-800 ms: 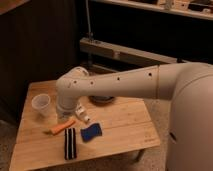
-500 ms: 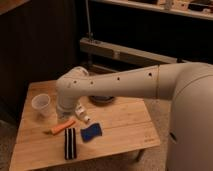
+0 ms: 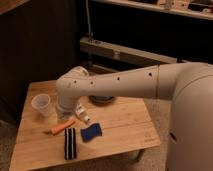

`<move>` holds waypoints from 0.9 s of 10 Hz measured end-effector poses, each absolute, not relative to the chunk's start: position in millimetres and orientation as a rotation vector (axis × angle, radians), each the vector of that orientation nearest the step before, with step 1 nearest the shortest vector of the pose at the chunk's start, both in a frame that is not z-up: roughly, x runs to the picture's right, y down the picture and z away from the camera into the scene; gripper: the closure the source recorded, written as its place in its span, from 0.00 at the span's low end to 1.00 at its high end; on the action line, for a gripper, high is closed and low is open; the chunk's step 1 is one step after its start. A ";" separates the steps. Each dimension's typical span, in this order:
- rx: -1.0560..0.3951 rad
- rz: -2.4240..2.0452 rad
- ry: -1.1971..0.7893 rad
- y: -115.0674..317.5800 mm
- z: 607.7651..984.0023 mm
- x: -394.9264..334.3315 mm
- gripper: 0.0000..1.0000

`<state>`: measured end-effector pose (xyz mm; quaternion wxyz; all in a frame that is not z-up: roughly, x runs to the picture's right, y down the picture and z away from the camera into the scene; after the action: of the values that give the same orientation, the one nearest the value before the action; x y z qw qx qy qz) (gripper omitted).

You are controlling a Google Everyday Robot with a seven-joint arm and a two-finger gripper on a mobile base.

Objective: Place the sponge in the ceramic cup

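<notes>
Since basically nothing has moved over the last second, the blue sponge (image 3: pixel 91 132) is still lying flat on the bench (image 3: pixel 131 124) and not in the white cup (image 3: pixel 41 105) at the left, so the job isn't done. The claw (image 3: pixel 81 115) hangs low just up-left of the sponge, and I can't tell if it's clenched or released. The carrot (image 3: pixel 62 127) lies between sponge and cup, a black striped thing (image 3: pixel 70 143) lies beside the sponge, and a dark bowl (image 3: pixel 103 99) peeks out behind the arm.

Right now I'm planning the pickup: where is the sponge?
In the camera view, the sponge lies front-centre on the table, right of the black striped block; the jaws hang just behind it, right of the cup.
</notes>
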<state>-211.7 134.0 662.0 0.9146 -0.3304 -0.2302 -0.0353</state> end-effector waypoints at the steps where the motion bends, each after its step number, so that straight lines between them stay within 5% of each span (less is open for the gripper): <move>1: -0.681 -0.073 -0.474 134.1 662.1 -211.7 0.98; 9: -0.566 -0.207 -0.498 114.2 644.8 -201.2 0.98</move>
<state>-201.2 114.2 644.8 0.9246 -0.2756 -0.2429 -0.1011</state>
